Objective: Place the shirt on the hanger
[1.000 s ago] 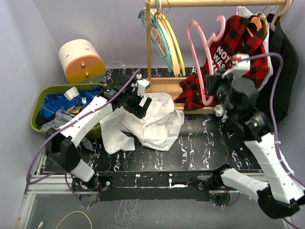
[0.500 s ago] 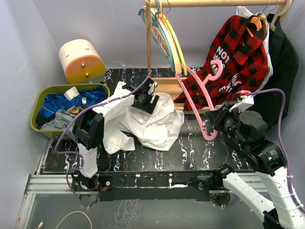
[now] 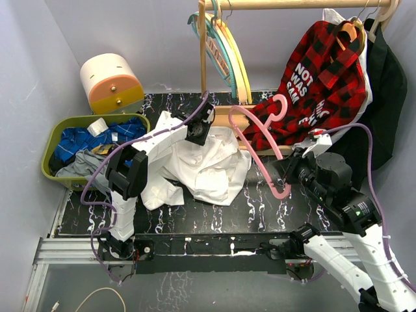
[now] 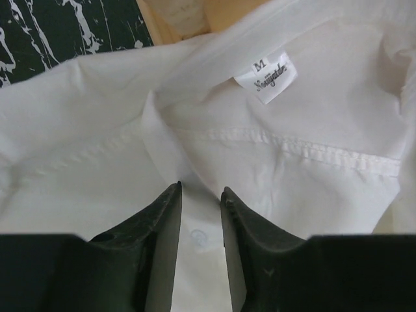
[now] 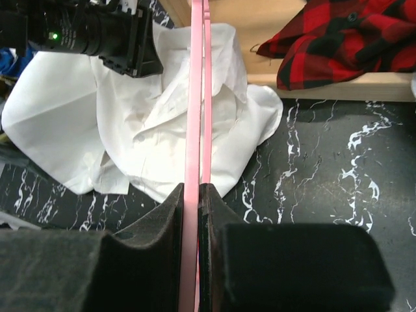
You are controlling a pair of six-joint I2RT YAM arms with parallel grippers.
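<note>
Left gripper (image 4: 201, 188): jaws narrow, nose down on the shirt (image 4: 292, 175). White cloth with a button shows in the gap; can't tell if it's actually pinched. Size tag (image 4: 265, 77) sits ahead of the fingertips, slightly right. The shirt is a crumpled heap on the table (image 5: 338, 169), directly under that gripper.

Right gripper (image 5: 192, 188): pressed together on the hanger (image 5: 195, 97), pink bar clamped between the pads. The hanger runs straight ahead of the fingers toward the shirt, held off the table.

Green basket (image 3: 47, 159), well left of the left gripper, holds a blue checked garment (image 3: 75, 140), grey cloth (image 3: 78, 162) and a white roll (image 3: 97, 127) on top.

Cream-and-orange drawer box (image 3: 112, 83) stands beyond the basket, drawers closed, contents not visible.
</note>
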